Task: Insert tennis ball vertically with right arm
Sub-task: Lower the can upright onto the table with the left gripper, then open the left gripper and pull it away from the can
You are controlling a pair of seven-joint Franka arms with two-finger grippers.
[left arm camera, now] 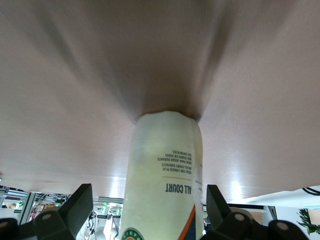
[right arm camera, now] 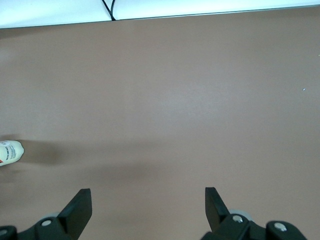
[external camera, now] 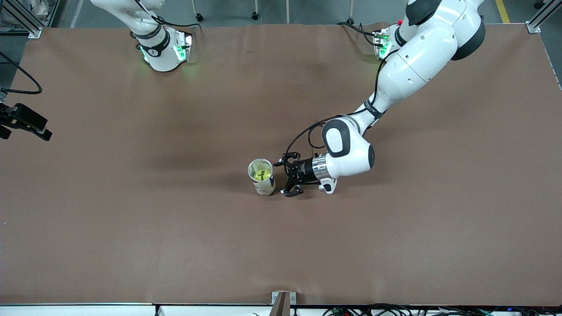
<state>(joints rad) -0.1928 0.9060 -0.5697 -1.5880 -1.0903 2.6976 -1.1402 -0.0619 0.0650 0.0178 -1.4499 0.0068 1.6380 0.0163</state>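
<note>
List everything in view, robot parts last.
tennis ball can: 1, clear with pale label, upright near the table's middle
tennis ball: 1, yellow-green, inside the can
table: 1, brown covering
left gripper: 1, black, low beside the can on the side toward the left arm's end, jaws open just short of the can, not closed on it
right gripper: 1, black, over bare table in the right wrist view, jaws open and empty; this arm waits
arms: 2, white with black joints, bases along the table edge farthest from the front camera

Brown table (external camera: 131,219); yellow-green ball (external camera: 260,173) in clear, pale-labelled can (external camera: 265,184); white arms.
</note>
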